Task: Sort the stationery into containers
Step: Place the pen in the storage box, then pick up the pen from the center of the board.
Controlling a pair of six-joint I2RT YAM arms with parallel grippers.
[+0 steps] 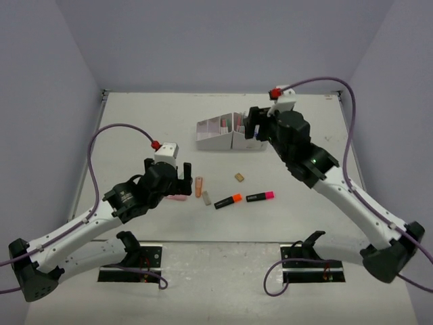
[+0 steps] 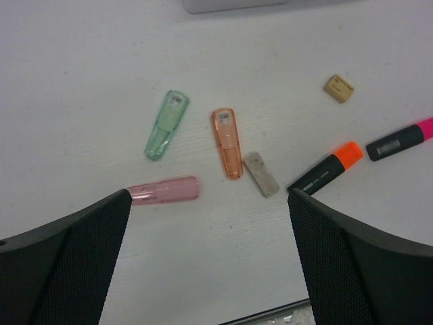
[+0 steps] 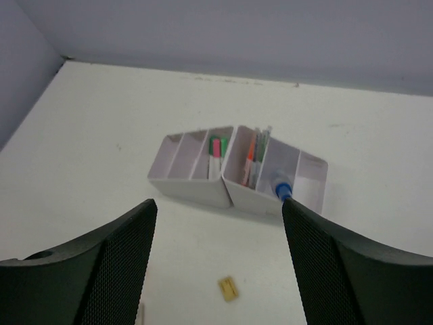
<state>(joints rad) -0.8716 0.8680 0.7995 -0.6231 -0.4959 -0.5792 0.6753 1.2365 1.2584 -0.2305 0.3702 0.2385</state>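
My left gripper [image 2: 208, 203] hangs open over loose stationery on the table: a pink piece [image 2: 164, 189] by its left finger, a green piece [image 2: 166, 124], an orange piece [image 2: 227, 142], a grey eraser [image 2: 260, 173], a tan piece [image 2: 338, 88], an orange-ended highlighter [image 2: 326, 169] and a pink-ended highlighter [image 2: 400, 141]. My right gripper [image 3: 218, 210] is open and empty, just in front of the two white containers [image 3: 193, 186]. Pens stand in their middle compartments. A blue-capped item [image 3: 283, 189] leans in one compartment, close to the right fingertip.
The containers [image 1: 215, 141] sit mid-table towards the back, with the right arm [image 1: 298, 142] reaching over from the right. Grey walls close in the table on three sides. Cables loop above both arms.
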